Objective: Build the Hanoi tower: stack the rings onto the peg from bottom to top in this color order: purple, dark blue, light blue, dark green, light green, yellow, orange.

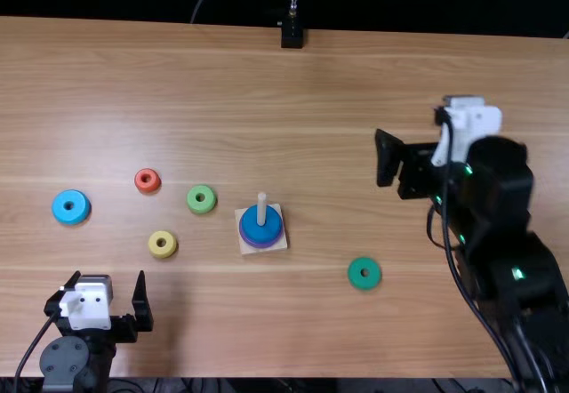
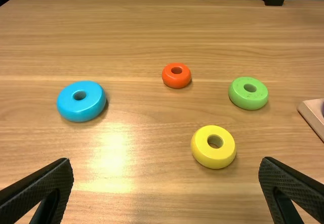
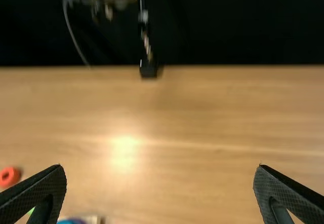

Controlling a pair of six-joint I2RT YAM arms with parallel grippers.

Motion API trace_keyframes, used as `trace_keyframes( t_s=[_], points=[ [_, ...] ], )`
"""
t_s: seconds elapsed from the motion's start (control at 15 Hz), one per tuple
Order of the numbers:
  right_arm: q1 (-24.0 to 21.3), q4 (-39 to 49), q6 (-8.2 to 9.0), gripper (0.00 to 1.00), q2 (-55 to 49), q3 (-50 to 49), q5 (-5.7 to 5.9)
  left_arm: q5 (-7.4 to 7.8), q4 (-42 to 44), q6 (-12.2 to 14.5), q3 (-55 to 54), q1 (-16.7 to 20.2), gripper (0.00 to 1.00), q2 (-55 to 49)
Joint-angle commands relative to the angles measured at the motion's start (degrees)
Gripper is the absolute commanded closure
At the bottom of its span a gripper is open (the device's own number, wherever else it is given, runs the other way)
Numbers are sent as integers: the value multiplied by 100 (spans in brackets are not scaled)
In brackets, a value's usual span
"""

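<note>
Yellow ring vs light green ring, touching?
Apart. Left wrist view: the wooden table shows plainly between the yellow ring and the light green ring.

Readable texts, labels, brands, numbers and signs: none.
</note>
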Motion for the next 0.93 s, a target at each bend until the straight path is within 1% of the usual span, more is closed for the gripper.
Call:
trace_keyframes(
  t_s=[0.0,0.13,0.27,0.33,0.4,0.53,0.6,0.67,0.73,0.87],
  points=[
    [-147,315,23,0,-593,-562,49,-39,-376,11,-665,-8,0,-36],
    [-463,494,23,0,-1560,-1370,49,-39,-376,11,-665,-8,0,-36],
    [-1061,505,13,0,-2395,-2082,39,-39,-376,11,-665,-8,0,-36],
    [-1281,568,-40,0,-2773,-2504,39,-39,-376,11,-665,-8,0,-36],
    [-1368,747,-230,0,-3195,-2926,39,-39,-376,11,-665,-8,0,-36],
    [-1448,1138,-852,0,-4012,-3735,39,-39,-376,11,-665,-8,0,-36],
    [-1465,1201,-1084,0,-4460,-4034,28,-39,-376,11,-665,-8,0,-36],
    [-1465,1190,-1137,0,-4847,-4271,17,-39,-376,11,-665,-8,0,-36],
    [-1465,1148,-1137,0,-5155,-4535,17,-39,-376,11,-665,-8,0,-36],
    [-1456,1138,-1084,0,-5673,-5009,39,-39,-386,11,-656,-8,0,-36]
  ],
)
